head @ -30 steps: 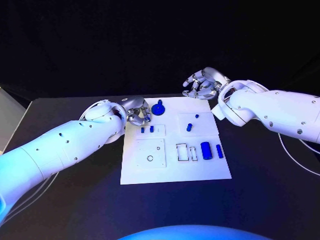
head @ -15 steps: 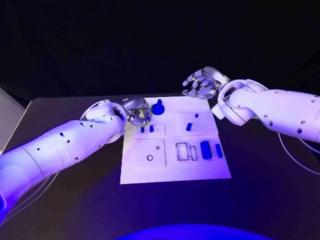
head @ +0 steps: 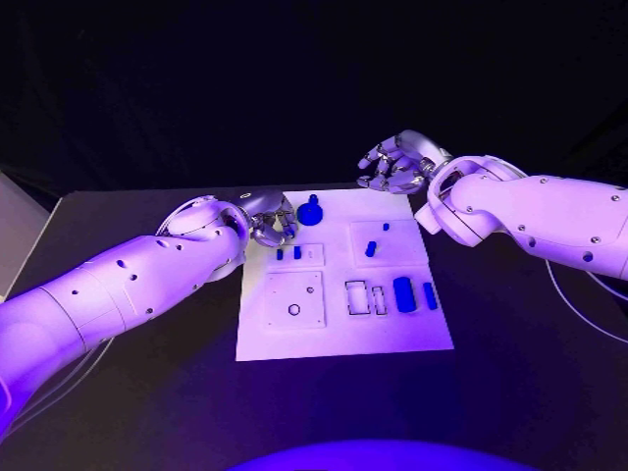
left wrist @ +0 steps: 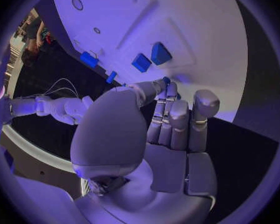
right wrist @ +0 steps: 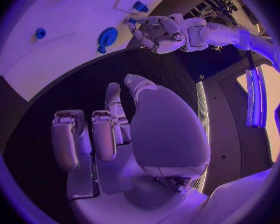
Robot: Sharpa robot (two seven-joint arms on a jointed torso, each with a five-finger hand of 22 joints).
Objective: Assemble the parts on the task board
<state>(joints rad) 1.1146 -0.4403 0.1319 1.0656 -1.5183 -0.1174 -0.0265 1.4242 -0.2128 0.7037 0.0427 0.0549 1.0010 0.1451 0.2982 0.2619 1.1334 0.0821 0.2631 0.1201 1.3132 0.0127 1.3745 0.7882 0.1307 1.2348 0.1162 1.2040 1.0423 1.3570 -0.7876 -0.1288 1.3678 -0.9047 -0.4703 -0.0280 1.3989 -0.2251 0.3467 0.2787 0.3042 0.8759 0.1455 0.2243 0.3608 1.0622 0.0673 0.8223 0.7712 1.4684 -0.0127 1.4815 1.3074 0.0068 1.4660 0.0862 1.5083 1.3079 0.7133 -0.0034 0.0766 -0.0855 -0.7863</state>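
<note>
Over the task board's far left part, left hand (left wrist: 168,119) fingers curl inward, holding a small blue part.

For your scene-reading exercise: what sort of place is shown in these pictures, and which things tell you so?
Probably a robotics lab or demo bench: a black table with a white task board holding small blue parts, worked over by two white arms, each ending in a silver hand, left and right.

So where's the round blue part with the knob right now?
In the head view the round blue part sits at the far edge of the task board, toward its left side, just beside the left hand; the right hand is off the board's far right corner.
</note>
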